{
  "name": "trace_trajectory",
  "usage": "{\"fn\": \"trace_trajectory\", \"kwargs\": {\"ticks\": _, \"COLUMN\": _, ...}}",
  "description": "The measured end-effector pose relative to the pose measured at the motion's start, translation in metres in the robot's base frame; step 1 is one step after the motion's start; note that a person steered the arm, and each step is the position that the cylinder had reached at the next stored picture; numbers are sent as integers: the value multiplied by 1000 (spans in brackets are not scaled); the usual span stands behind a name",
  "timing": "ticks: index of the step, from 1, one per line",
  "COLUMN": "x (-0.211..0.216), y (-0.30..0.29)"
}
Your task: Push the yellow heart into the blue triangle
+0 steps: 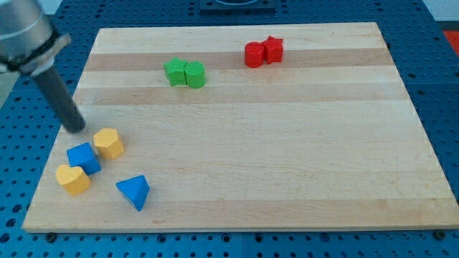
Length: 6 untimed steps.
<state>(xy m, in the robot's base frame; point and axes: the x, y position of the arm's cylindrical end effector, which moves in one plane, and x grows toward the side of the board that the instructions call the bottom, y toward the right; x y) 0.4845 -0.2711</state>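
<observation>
Yellow heart (72, 179): lies at the bench's lower-left corner, about 8 o'clock from the board's middle; its upper right side touches the blue cube, so that block hems it in from above.
Blue triangle (134, 191): the target, at roughly 4 o'clock from the heart and near it, with a gap of bare wood between them; a push toward 4 o'clock would probably close this gap.
Blue cube (84, 158): sits between the heart and the second yellow piece, touching both; it would likely be dragged along if the push were started from 12 o'clock.
Yellow block (109, 143): an angular six-sided piece at 2 o'clock from the cube, not part of the task.
My tip (74, 127): rests on the wood at 12 o'clock from the cube, just beside it and apart from the heart; judged from here, it must pass round to the heart's 10 o'clock side before pushing.
Fingers: none exist on this rod, so neither spread nor pinching applies.
Green pair (185, 73): two touching blocks far off at about 11 o'clock from the board's middle, clear of the work.
Red pair (263, 52): two touching blocks at 1 o'clock, equally remote.
Bench (287, 165): pale striped wood, bare between these groups.
</observation>
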Motion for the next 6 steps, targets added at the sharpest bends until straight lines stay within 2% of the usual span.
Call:
{"fn": "trace_trajectory", "kwargs": {"ticks": 1, "x": 50, "y": -6}}
{"fn": "trace_trajectory", "kwargs": {"ticks": 4, "x": 88, "y": -2}}
{"fn": "trace_trajectory", "kwargs": {"ticks": 5, "x": 86, "y": 41}}
{"fn": "trace_trajectory", "kwargs": {"ticks": 6, "x": 66, "y": 86}}
